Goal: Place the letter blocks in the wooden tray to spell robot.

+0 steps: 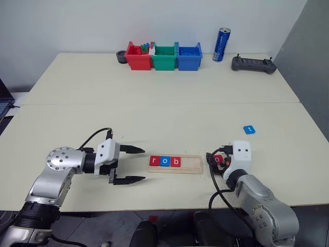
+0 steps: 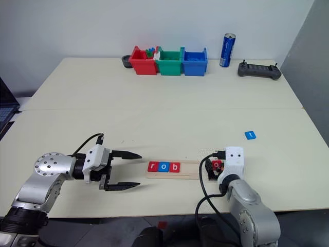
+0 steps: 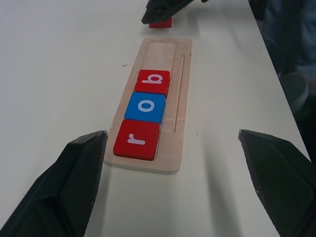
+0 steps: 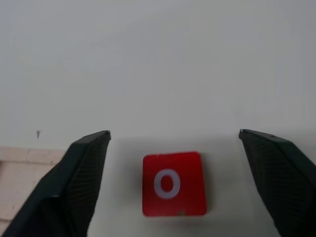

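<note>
From the head views I find the wooden tray (image 1: pixel 176 164) between my two arms, its slot holding three letter blocks reading r (image 1: pixel 153 161), o (image 1: pixel 164 161), b (image 1: pixel 175 162), with bare slot left at the end nearer my right gripper (image 2: pixel 212 168). The left gripper (image 1: pixel 129 164) hangs just off the tray's r end, jaws spread wide and empty. A blue t block (image 1: pixel 249 129) lies well apart, out beyond my right arm. In the left wrist view the tray sits centred between the left jaws, tiles flush in the slot, vacant recess beyond the b. In the right wrist view the red o block (image 4: pixel 174 183) lies flat on the table (image 4: pixel 158 64) midway between the right jaws, which stand fully apart and touch nothing; the tray's end shows just outside one jaw. My judgement: the second o goes next. I should close squarely on its two side edges, lift clear of the tray lip, and seat it hard against the b, letter upright.
</note>
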